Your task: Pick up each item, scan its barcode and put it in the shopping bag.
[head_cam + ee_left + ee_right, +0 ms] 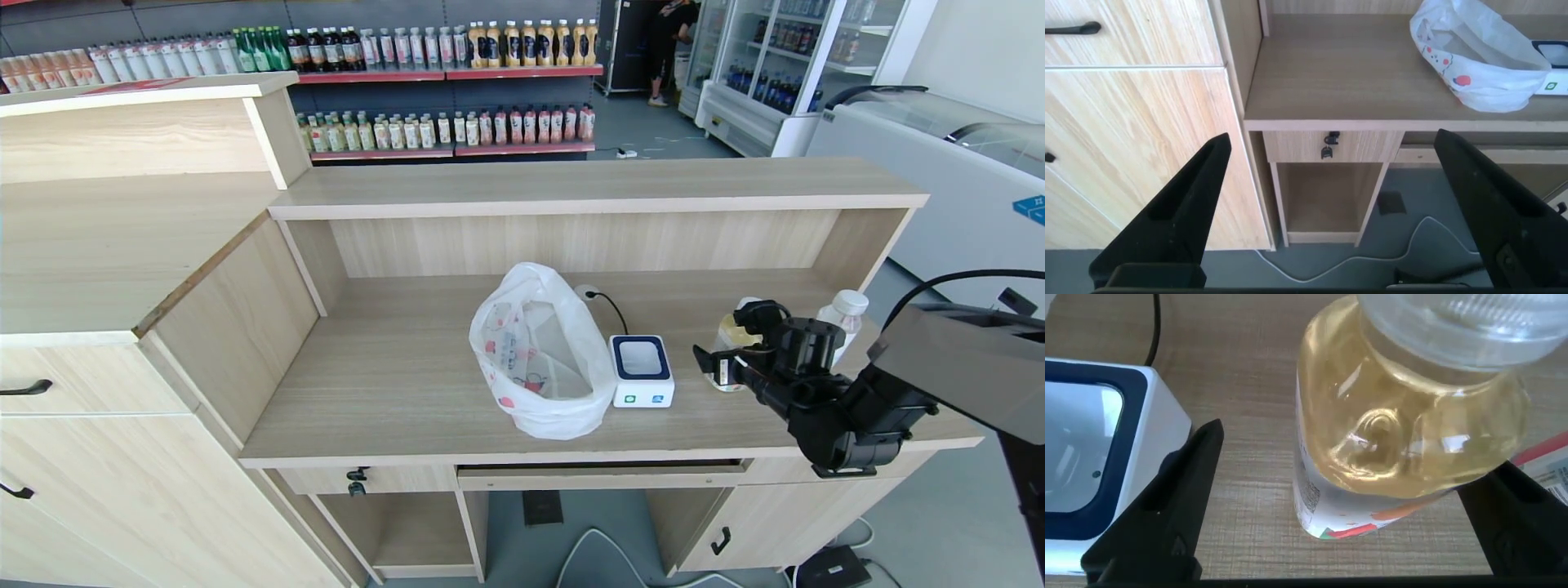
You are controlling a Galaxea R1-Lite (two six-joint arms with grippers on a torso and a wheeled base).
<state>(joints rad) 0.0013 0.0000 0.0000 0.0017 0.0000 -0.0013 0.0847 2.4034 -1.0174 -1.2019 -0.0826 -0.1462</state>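
Checkout desk (392,367): yellow drink bottle (1404,433) upright just R of scanner (642,369). Right gripper (1355,457) straddles it, fingers spread, not pinching – prob. lining up grasp. Shopping bag (498,343) gapes L of scanner for quick drop. Left gripper (1333,140) spread, empty, low off desk front.

The right gripper (731,343) sits just right of the scanner (642,369), its fingers spread wide. The left gripper (1333,139) hangs well away on the scanner's left side, fingers wide apart too.

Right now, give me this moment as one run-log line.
right gripper: open around bottle | bottle: upright on counter, right of scanner | shopping bag: open, left of scanner | left gripper: open, away from counter
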